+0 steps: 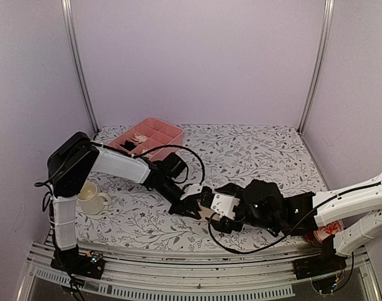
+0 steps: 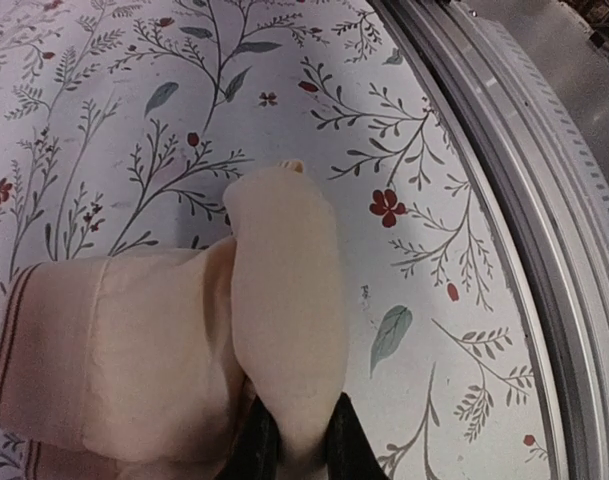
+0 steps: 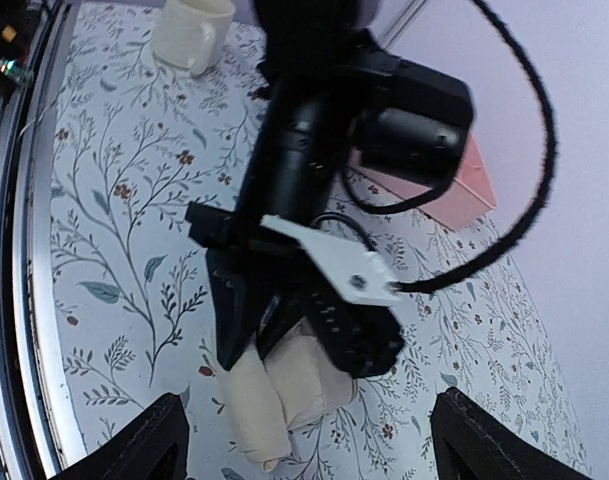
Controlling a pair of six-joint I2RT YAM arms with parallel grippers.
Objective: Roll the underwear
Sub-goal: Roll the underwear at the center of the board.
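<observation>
1. Peach-beige cloth is pinched in my left gripper (image 2: 299,450), jaws narrow on a raised fold of the underwear (image 2: 284,300); thin fabric could slip free and the roll would sag open.
2. My right gripper (image 3: 319,445) hangs wide, holding nothing, just above; lowering it risks striking my left arm (image 3: 304,130).
3. The garment lies mid-table toward the near rail (image 2: 544,200); a hard drag could push it off the table (image 2: 134,120).
</observation>
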